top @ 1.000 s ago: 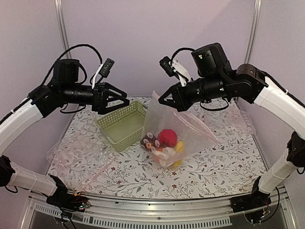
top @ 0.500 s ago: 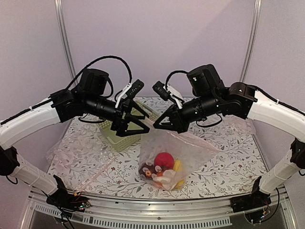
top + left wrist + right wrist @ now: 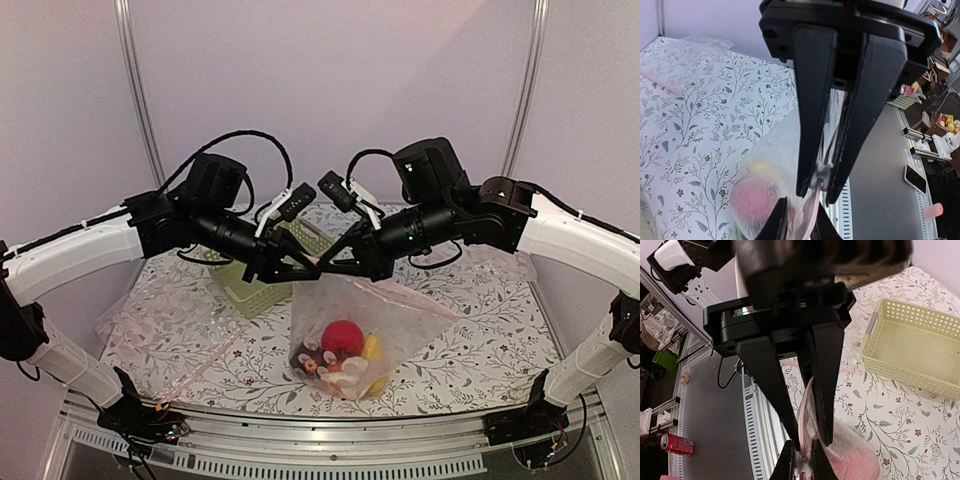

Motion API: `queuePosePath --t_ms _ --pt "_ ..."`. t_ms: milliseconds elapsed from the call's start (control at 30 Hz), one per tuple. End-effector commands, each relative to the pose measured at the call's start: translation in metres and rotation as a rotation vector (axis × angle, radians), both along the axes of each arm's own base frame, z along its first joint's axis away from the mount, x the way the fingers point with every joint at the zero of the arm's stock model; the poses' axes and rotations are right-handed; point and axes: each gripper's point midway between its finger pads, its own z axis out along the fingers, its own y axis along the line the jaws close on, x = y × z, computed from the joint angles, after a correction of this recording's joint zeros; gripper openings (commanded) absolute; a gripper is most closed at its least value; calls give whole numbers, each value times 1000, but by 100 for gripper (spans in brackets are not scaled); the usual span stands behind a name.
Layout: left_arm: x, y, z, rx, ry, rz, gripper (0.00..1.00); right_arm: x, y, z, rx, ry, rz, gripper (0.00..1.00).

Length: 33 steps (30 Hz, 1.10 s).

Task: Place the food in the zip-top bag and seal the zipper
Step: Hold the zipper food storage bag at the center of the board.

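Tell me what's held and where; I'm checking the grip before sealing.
Only the right gripper pinches the zip-top bag by the pink zipper strip along its mouth.

No text, label, brand or number is legible in any view except the Coca-Cola label on the red can

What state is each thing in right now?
zip-top bag: hanging from the right gripper, loaded.
food: bunched at the bag's bottom.
zipper: pinched by the right gripper only; cannot tell if it is sealed.
left gripper: closing on zipper.
right gripper: shut on zipper.
basket: upright, empty.
spare bag: lying flat.
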Motion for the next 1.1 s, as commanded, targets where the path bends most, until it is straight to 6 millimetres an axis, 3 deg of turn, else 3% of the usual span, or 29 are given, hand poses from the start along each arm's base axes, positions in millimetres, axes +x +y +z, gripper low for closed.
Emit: queuePosePath --t_ms 0,67,267,400,533,633,1067 --pt "-10 -2 -2 -12 10 -44 10 -3 -5 13 37 -9 -1 0" --pt "-11 0 -5 4 22 -46 0 -3 -7 14 38 -13 -4 0" --pt "1 4 -7 16 -38 28 0 -2 -13 13 16 -19 -22 0" --pt "18 15 3 -22 -31 138 0 1 -23 -4 -70 -19 -52 0" --pt "41 38 14 -86 27 248 0 -1 -39 -25 -171 -11 -73 0" --pt "44 44 19 -105 44 280 0 -3 -51 -31 -209 -9 -87 0" --pt "63 62 7 -46 47 344 0 -16 -92 -50 -308 47 -98 0"
